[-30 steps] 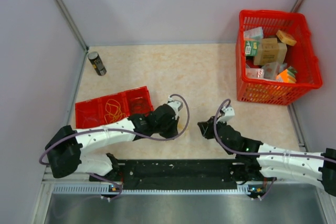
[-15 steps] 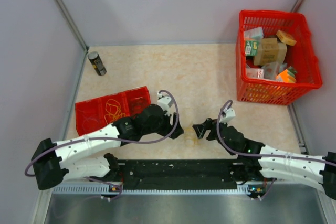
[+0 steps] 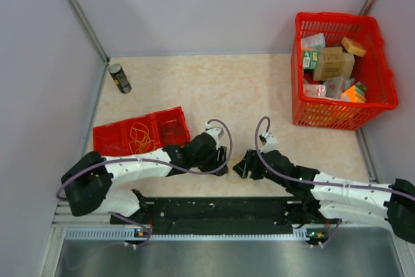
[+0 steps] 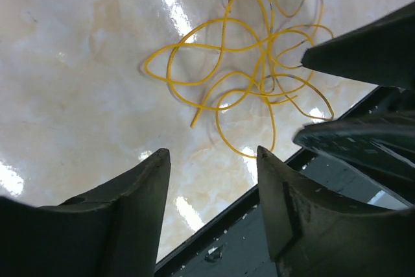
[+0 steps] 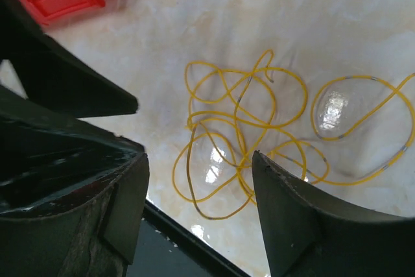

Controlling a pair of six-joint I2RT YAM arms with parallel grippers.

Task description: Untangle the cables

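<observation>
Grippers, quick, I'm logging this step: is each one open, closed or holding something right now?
Left gripper: open, holding nothing; the cables lie loose on the table ahead of it.
Right gripper: open, holding nothing.

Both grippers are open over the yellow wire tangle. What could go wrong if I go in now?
1. The left gripper and right gripper crowd the same small tangle; their fingers could collide when closing.
2. It lies flat on the glossy table, thin loops overlapping; a pinch may slip off, or catch several strands and tighten the knot.
3. The tangle lies near the black edge rail; dragging could pull it over.
</observation>
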